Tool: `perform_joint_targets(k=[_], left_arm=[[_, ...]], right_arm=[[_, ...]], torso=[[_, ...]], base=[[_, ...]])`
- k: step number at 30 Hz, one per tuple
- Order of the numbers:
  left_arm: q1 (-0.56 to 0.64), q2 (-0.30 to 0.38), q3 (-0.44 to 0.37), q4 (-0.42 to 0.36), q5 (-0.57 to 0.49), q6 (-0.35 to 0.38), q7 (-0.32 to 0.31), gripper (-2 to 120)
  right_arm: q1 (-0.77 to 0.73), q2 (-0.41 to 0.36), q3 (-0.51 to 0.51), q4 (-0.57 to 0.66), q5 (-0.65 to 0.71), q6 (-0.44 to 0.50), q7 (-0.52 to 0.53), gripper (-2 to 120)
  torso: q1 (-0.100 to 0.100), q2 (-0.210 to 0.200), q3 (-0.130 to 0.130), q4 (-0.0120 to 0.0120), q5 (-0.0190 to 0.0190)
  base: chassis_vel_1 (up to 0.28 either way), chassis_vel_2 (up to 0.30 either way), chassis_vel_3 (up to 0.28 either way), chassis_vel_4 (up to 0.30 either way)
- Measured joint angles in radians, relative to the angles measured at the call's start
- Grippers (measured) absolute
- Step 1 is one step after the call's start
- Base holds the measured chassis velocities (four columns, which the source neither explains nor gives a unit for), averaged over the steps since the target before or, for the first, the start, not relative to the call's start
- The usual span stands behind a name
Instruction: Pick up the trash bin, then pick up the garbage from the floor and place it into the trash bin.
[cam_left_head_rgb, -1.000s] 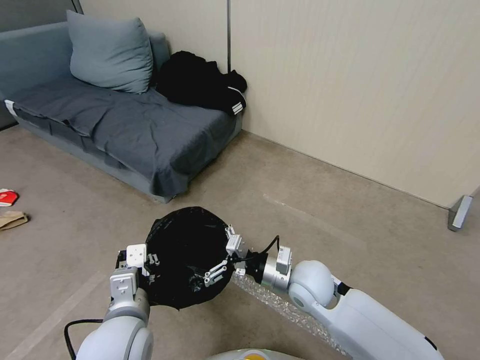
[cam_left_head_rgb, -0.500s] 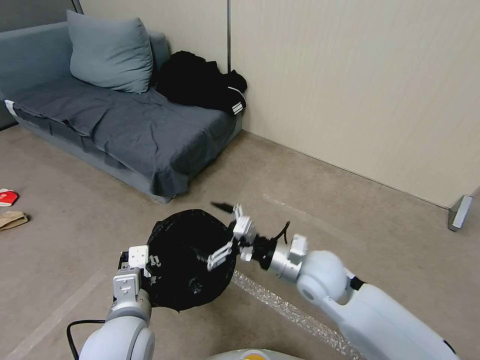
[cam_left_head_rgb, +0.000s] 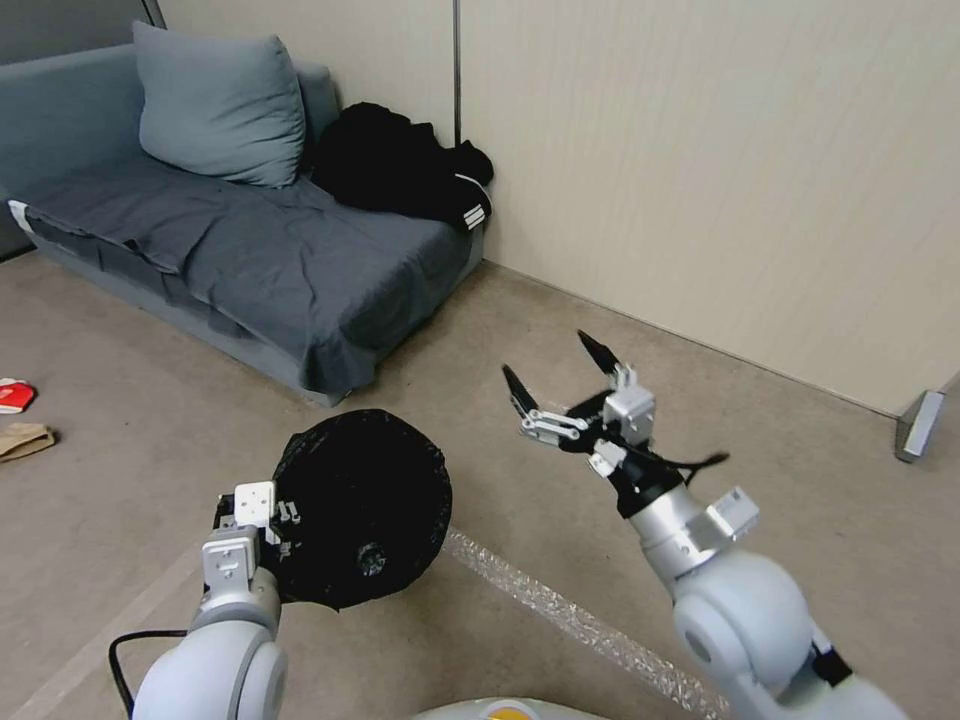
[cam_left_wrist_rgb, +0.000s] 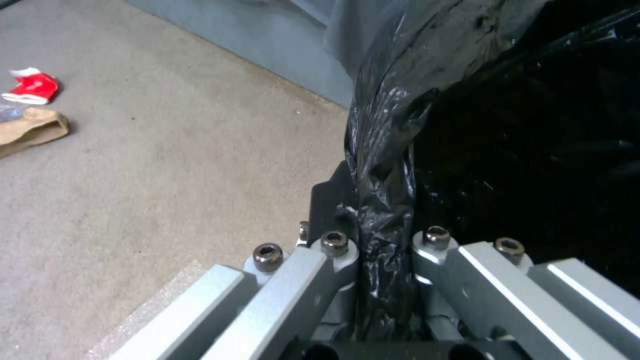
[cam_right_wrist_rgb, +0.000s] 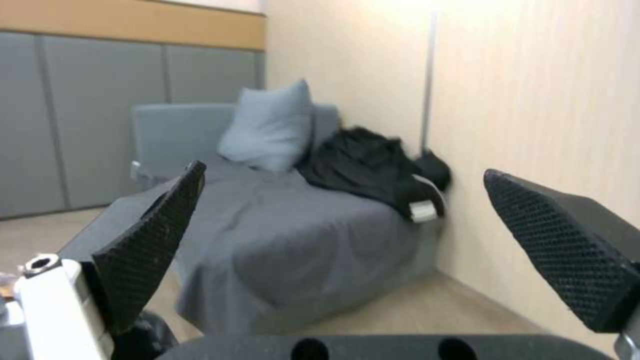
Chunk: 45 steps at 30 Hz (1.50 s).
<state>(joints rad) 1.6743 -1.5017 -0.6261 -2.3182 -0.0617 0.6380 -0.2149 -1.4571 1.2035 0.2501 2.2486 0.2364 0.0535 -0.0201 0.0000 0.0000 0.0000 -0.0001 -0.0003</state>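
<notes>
Left claw (cam_left_head_rgb: 262, 522) clenched on bin (cam_left_head_rgb: 362, 505) rim, bin held above floor | right claw (cam_left_head_rgb: 560, 385) released, lifted clear of bin | drop done; carton (cam_left_head_rgb: 14, 394), paper bag (cam_left_head_rgb: 24, 438) remain on floor

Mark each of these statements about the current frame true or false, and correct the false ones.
1. The left gripper is clamped on the bag-covered rim of the trash bin. True.
2. The right gripper is holding a piece of garbage. False: its jaws stand wide apart with nothing between them.
3. A red carton and a brown paper bag lie on the floor to the robot's left. True.
4. The right gripper is inside the trash bin. False: it is raised to the bin's right, clear of it.
5. A black garment lies on the floor beside the sofa. False: it sits on the sofa, by the wall.
</notes>
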Motion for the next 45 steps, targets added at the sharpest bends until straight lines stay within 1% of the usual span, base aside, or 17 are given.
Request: perform_joint_targets(k=[2,3,6,8,10,14,19,33,45], left_arm=[[0.002,0.002,0.000,-0.003,-0.007,0.000,-0.003,1],[0.002,0.002,0.000,-0.003,-0.007,0.000,-0.003,1],[0.002,0.002,0.000,-0.008,-0.014,0.000,-0.005,1],[0.003,0.003,0.000,-0.009,-0.015,0.000,-0.005,1],[0.004,0.005,-0.002,-0.014,-0.020,0.000,-0.005,1],[0.006,0.008,-0.005,-0.020,-0.024,0.001,-0.006,1],[0.010,0.007,-0.005,-0.026,-0.025,0.001,-0.006,1],[0.020,0.006,-0.011,-0.032,-0.024,-0.001,-0.004,1],[0.020,0.004,-0.015,-0.032,-0.023,-0.002,-0.003,1]], right_arm=[[-0.029,0.031,0.002,-0.018,-0.034,0.029,0.011,100],[-0.029,0.031,0.002,-0.018,-0.034,0.029,0.011,100],[-0.076,0.081,0.007,-0.051,-0.081,0.074,0.025,100],[-0.079,0.085,0.007,-0.053,-0.083,0.077,0.027,100],[-0.100,0.110,0.011,-0.064,-0.097,0.093,0.038,100],[-0.119,0.131,0.014,-0.076,-0.109,0.112,0.054,100],[-0.135,0.138,0.027,-0.082,-0.112,0.142,0.062,100],[-0.130,0.143,0.043,-0.090,-0.109,0.154,0.062,100],[-0.111,0.142,0.044,-0.097,-0.104,0.151,0.065,100]], torso=[[0.000,0.000,0.000,0.0001,0.0001],[0.000,0.000,0.000,0.0001,0.0001],[0.000,0.000,0.000,0.0001,0.0002],[0.000,0.000,0.000,0.0001,0.0002],[0.000,0.000,0.000,0.0000,0.0001],[0.000,0.000,0.000,0.0001,0.0002],[0.000,0.000,0.000,0.0001,0.0004],[0.000,0.000,0.000,0.0001,0.0003],[0.000,0.000,0.000,0.0001,0.0002]], base=[[0.000,0.000,0.000,0.000],[0.000,0.000,0.000,0.000],[0.000,0.000,0.000,0.000],[0.000,0.000,0.000,0.000],[0.000,0.000,0.000,0.000],[0.000,0.000,0.000,0.000],[0.000,0.000,0.000,0.000],[0.059,0.066,0.065,0.063],[0.122,0.115,0.112,0.112]])
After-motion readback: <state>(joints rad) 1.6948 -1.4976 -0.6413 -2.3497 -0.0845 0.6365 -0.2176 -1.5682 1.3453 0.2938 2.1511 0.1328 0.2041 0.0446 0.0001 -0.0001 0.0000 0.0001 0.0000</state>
